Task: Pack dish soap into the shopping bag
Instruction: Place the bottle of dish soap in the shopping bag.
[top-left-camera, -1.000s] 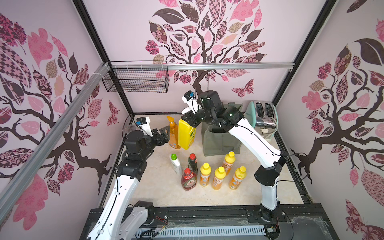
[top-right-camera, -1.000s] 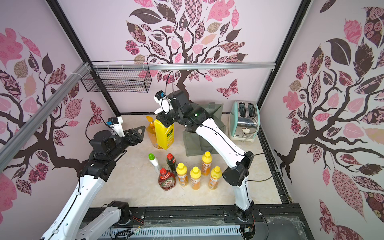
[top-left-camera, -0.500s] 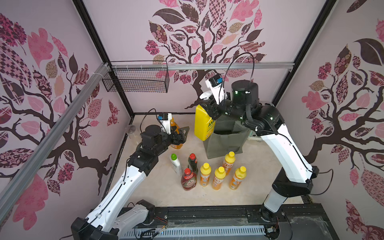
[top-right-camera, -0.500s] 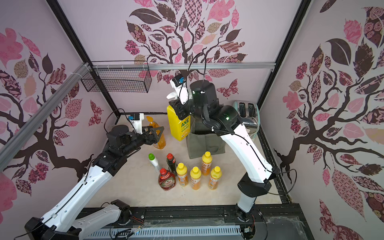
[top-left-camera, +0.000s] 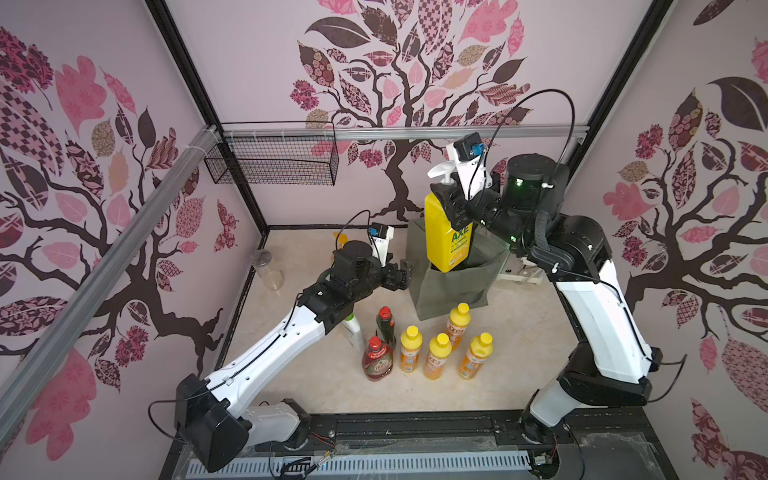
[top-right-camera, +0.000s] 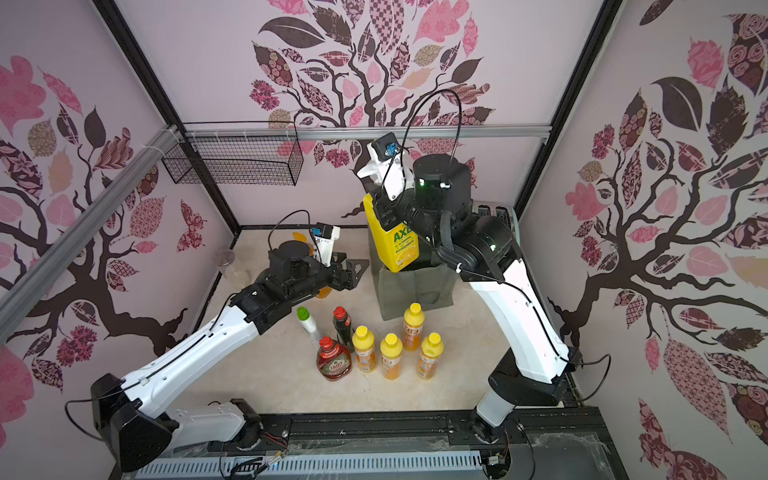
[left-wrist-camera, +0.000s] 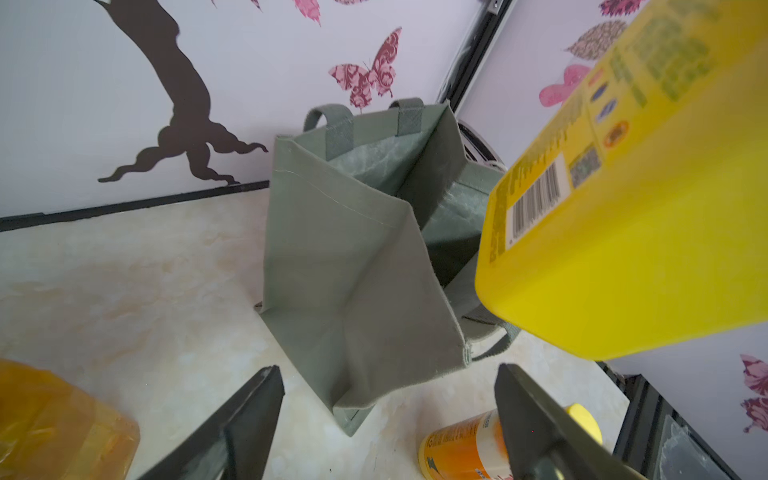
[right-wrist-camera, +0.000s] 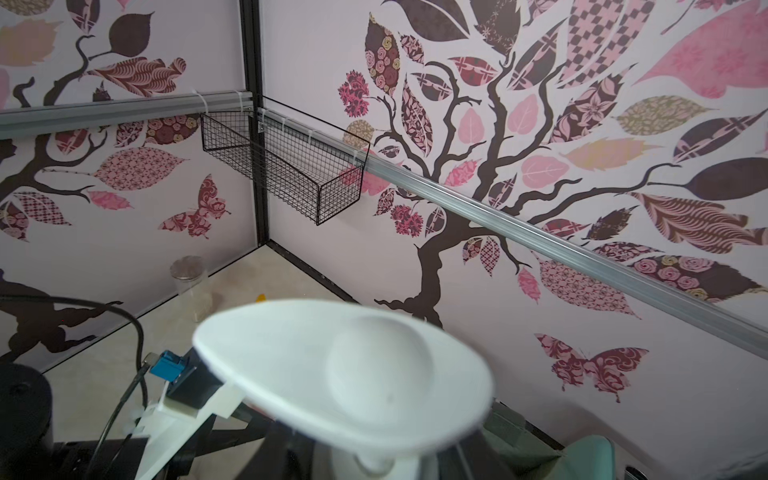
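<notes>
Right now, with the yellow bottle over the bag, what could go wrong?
1. The tilted yellow bottle could catch the inward-folded side of the bag and drag it over; the open left gripper isn't holding it.
2. A toppling bag may hit the small orange bottle just in front.

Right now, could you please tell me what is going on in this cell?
The right gripper is shut on the yellow AXE pump bottle near its top and holds it over the open mouth of the shopping bag; the base seems not yet inside. The left gripper is open and empty beside the bag's side wall. The red Fairy bottle and six other small bottles stand on the table in front of the bag.
</notes>
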